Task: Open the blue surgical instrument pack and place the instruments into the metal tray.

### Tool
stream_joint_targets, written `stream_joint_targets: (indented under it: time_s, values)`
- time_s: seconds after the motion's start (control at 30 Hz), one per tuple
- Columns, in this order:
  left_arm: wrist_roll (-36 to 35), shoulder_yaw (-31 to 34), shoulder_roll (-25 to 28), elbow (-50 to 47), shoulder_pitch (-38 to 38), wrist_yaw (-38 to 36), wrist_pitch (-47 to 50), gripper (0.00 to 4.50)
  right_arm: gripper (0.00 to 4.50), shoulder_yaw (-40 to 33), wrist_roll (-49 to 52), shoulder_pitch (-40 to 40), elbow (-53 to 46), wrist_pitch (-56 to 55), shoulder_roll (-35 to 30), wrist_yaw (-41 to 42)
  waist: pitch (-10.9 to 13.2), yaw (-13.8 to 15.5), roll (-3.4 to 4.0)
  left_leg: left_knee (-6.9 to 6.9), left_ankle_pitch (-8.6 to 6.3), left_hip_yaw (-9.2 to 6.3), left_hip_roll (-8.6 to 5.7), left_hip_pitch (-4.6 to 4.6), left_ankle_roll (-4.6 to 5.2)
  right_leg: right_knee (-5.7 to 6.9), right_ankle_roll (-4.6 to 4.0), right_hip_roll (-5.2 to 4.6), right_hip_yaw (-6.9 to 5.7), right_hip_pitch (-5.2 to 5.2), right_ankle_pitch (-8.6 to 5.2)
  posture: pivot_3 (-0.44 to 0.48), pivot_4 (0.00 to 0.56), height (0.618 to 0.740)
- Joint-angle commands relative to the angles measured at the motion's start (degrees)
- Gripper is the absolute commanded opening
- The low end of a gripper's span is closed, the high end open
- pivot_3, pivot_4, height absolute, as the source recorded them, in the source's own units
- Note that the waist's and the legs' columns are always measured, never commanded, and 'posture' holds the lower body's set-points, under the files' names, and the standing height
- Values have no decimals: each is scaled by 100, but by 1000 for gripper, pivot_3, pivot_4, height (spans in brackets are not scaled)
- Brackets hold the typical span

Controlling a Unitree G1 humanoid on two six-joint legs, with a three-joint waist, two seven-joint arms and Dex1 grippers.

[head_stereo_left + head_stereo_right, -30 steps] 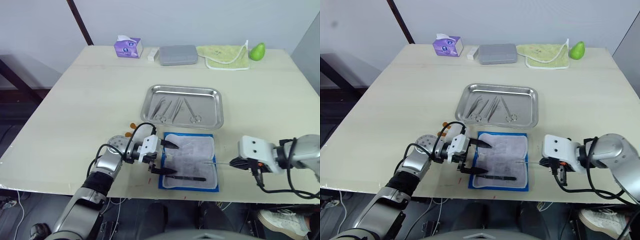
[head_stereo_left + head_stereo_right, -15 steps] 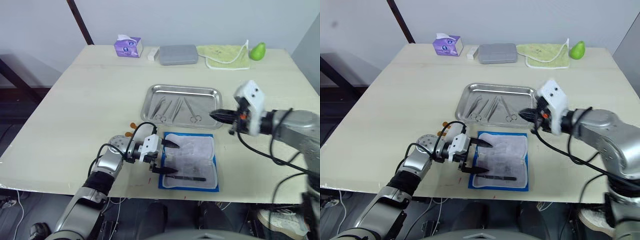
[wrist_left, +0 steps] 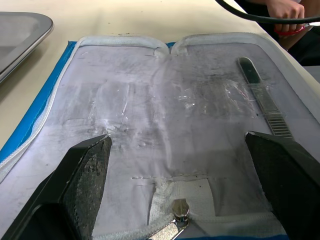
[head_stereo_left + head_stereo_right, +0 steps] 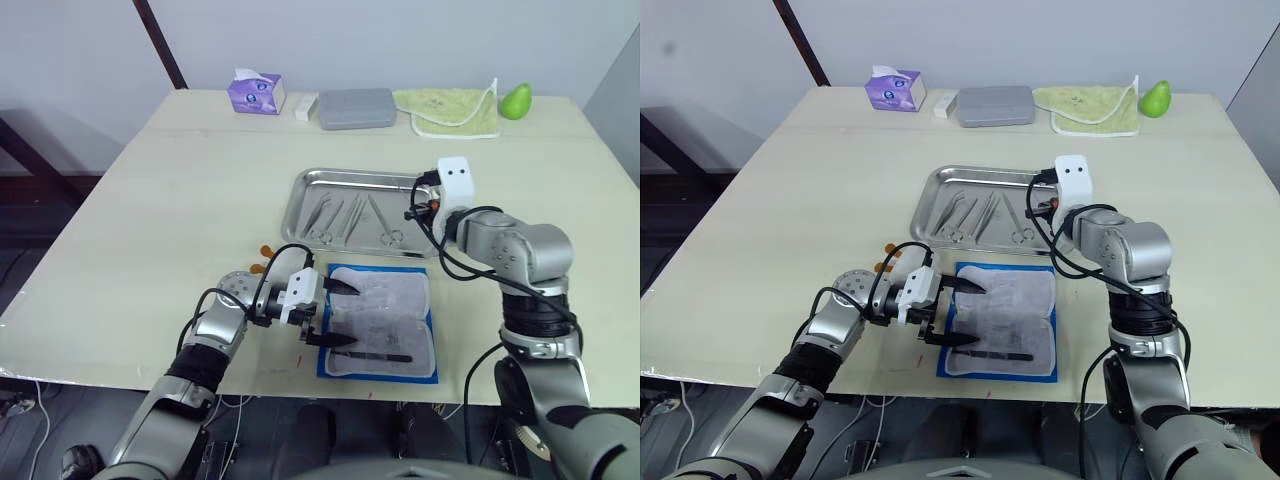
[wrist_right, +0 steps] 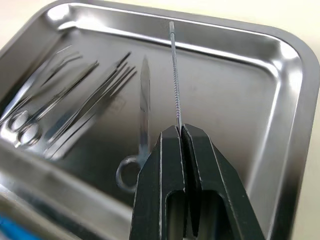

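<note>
Table: right gripper pinching thin probe over metal tray.

- No text, label, brand, number or sign can be read anywhere.
- The purple tissue box at about 11 o'clock on the table carries a printed pattern, too small to read.
- The open blue pack shows faint grey marks on its pale lining, and none form legible letters.
- The black-handled tool lying in the pack has ridged grooves, not a readable scale.
</note>
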Motion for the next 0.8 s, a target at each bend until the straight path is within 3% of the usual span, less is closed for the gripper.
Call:
stream_joint_targets:
  time_s: [0.03,0.8]
  values:
    - [320,-167,32,154,215,198,219,4500,22,52,-192,88,29,-489,260,-222,0,1,1,0,0,0,0,0,0,0,0,0,0,0,0,0,150,740]
    - [320,-164,68,131,281,240,233,4500,22,253,-709,355,813,-1422,444,-107,2,-16,5,-4,0,-2,-1,0,0,-1,1,-2,3,-3,0,0,150,740]
